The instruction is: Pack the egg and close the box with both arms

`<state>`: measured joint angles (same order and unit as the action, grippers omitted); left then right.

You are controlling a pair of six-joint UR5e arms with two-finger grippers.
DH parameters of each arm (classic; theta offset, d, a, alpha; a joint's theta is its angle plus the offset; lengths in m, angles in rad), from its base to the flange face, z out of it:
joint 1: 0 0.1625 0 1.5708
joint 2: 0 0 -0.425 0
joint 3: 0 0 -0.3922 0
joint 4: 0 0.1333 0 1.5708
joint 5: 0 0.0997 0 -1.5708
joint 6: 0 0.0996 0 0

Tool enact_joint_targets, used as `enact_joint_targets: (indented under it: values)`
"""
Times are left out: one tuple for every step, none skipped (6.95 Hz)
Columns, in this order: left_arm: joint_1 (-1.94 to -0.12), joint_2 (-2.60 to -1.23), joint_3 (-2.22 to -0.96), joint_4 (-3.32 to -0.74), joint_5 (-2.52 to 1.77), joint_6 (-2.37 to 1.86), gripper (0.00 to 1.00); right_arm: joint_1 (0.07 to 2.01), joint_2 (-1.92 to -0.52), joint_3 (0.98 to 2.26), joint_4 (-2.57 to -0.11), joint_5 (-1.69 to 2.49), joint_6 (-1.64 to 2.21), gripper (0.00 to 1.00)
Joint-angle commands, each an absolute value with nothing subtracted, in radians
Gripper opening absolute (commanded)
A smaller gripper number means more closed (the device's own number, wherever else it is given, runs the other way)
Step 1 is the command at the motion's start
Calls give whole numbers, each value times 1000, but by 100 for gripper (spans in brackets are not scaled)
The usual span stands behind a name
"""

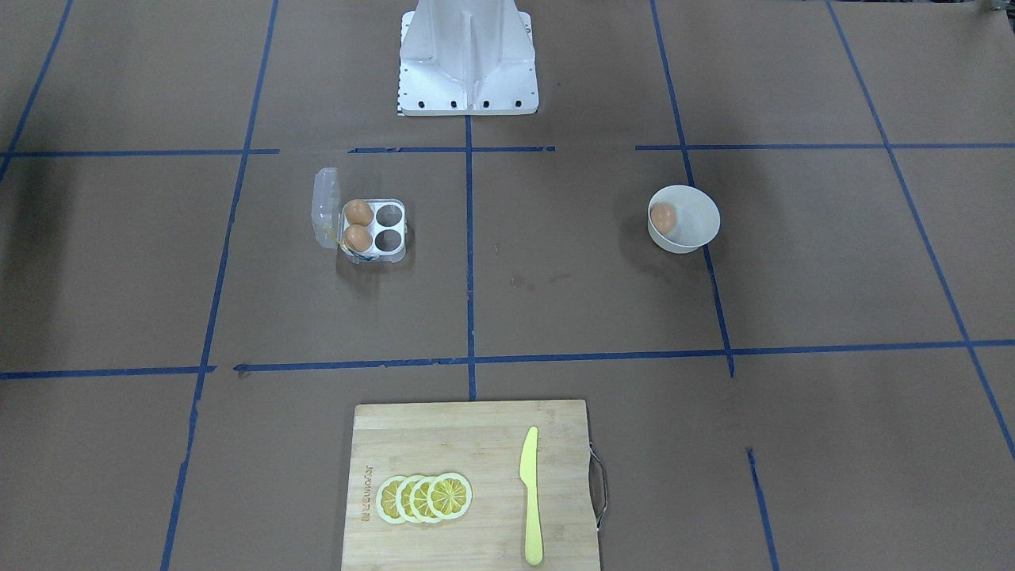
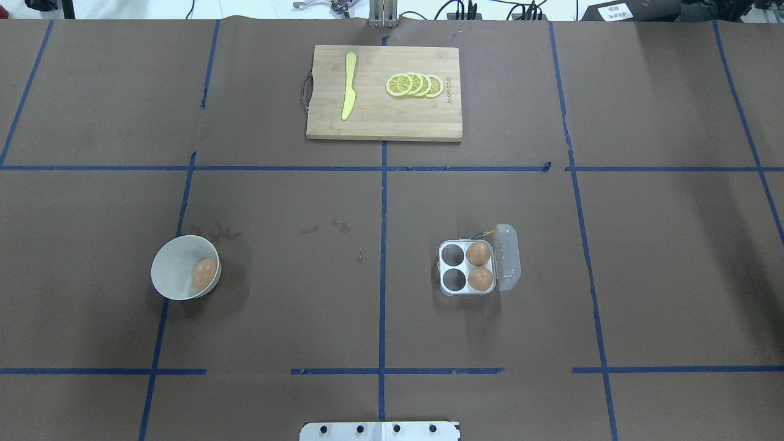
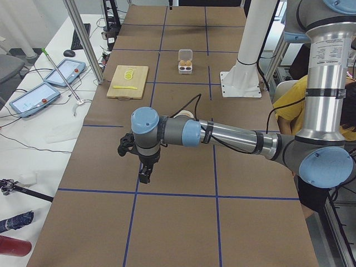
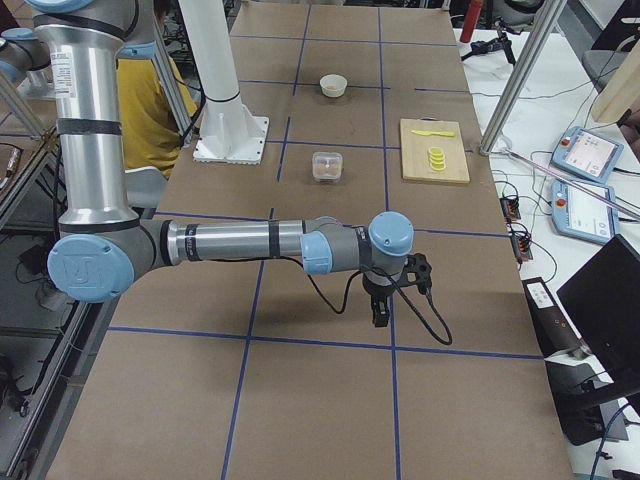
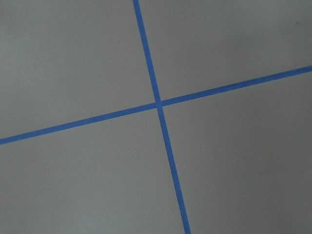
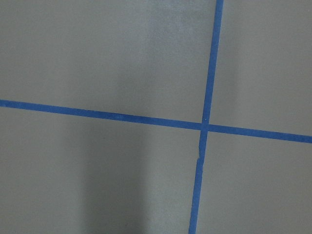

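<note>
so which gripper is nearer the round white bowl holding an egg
Left. The left gripper hangs further out on the robot's left than the round white bowl; the right gripper hangs far on the opposite side, beyond the clear plastic egg carton.

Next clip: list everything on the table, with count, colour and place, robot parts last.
egg in the bowl: one, orange-brown, robot's left side.
eggs in the box: two, orange-brown, in the cells beside the lid.
box: one, clear, lid open, robot's right side; two cells empty.
bowl: one, white, robot's left side.
cutting board: one, wooden, far middle.
lemon slices: four, yellow, overlapping on the board.
knife: one, yellow, on the board.
base: one, white, robot's edge, middle.
left arm, right arm: grey, blue caps, over bare table.
left gripper, right gripper: black, pointing down; open or shut unclear.
</note>
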<state>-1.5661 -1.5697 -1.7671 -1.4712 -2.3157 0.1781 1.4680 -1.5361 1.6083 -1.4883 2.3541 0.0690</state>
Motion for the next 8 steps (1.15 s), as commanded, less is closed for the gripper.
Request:
enact_joint_targets:
  values:
    - [-1566, -1568, -1773, -1474, -2318, 178, 100, 1468, -1531, 1609, -1491, 2384, 69, 100]
    - [-1565, -1568, -1770, -1474, -2318, 178, 100, 1468, -1532, 1608, -1490, 2384, 69, 100]
    - [-1565, -1569, -1772, -1476, -2319, 175, 100, 1468, -1532, 1609, -1489, 2384, 69, 100]
    - [-1565, -1568, -1773, -1477, -2321, 178, 100, 1468, -1532, 1609, -1488, 2382, 69, 100]
    - [-1565, -1569, -1767, -1479, -2359, 173, 100, 1468, -1535, 1612, -1488, 2382, 69, 100]
    - [-1548, -1572, -1770, -1515, -2371, 178, 100, 1468, -1539, 1612, -1486, 2382, 69, 100]
    - [-1498, -1572, -1769, -1585, -2402, 173, 100, 1468, -1539, 1612, -1486, 2381, 69, 100]
    - [-1449, -1572, -1767, -1589, -2442, 166, 100, 1468, -1539, 1614, -1483, 2381, 69, 100]
